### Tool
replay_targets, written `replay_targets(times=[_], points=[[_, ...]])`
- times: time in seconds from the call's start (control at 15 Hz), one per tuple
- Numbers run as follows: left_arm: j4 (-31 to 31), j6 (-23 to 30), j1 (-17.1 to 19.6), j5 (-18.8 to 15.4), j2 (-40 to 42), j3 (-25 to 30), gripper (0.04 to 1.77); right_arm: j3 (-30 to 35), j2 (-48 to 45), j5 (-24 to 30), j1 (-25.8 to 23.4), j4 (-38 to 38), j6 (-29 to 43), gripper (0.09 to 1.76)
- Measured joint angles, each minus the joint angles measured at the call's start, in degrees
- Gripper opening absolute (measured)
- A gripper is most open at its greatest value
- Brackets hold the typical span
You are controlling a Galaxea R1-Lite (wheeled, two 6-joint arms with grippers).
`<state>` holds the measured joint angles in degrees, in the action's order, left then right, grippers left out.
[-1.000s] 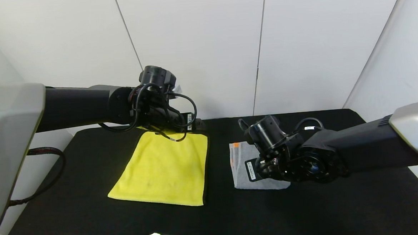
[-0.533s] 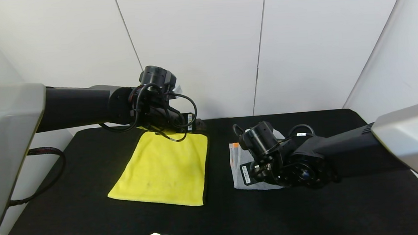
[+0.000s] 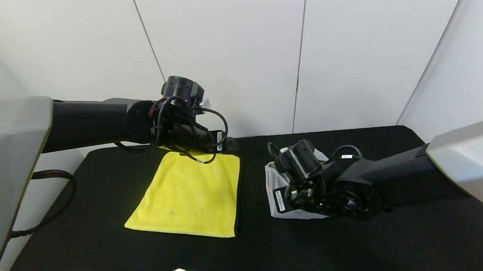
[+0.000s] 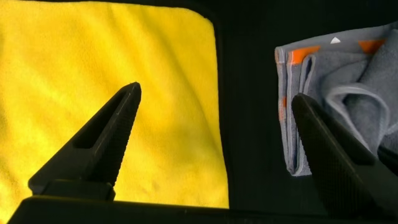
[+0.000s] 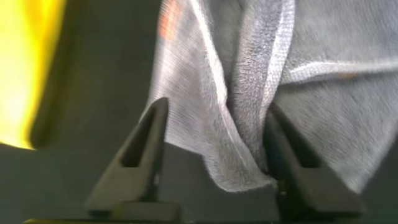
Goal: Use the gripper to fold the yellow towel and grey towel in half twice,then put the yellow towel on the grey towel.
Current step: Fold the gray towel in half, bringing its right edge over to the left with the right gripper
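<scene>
In the head view the yellow towel (image 3: 191, 196) lies flat at centre-left of the black table (image 3: 107, 250), the left gripper (image 3: 225, 143) hanging over its far edge, while the right gripper (image 3: 284, 197) sits low over the rumpled grey towel (image 3: 273, 179) right of centre. The left wrist view shows the left gripper's (image 4: 214, 112) jaws spread wide, yellow towel (image 4: 161, 99) filling the left, grey towel (image 4: 298, 106) at upper right. In the right wrist view the right gripper's (image 5: 214, 152) parted jaws straddle a raised fold of grey towel (image 5: 249, 93), not clamping it, with yellow towel (image 5: 25, 62) at the left edge.
</scene>
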<state>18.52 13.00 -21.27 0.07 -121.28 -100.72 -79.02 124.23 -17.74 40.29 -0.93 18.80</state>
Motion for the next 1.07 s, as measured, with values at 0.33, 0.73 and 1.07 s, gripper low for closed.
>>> replay_targets(times=[0.33,0.73,1.07], points=[[0.1,-0.1,0.0,0.0,0.0,0.0,1.72,0.5,-1.4,2.5,0.7,-2.2,1.4,1.38],[0.0,-0.1,0.0,0.0,0.0,0.0,1.72,1.3,-4.0,5.4,1.0,-4.0,2.0,1.55],[0.0,-0.1,0.0,0.0,0.0,0.0,1.72,1.0,-5.3,2.0,-0.5,-1.0,1.7,1.63]])
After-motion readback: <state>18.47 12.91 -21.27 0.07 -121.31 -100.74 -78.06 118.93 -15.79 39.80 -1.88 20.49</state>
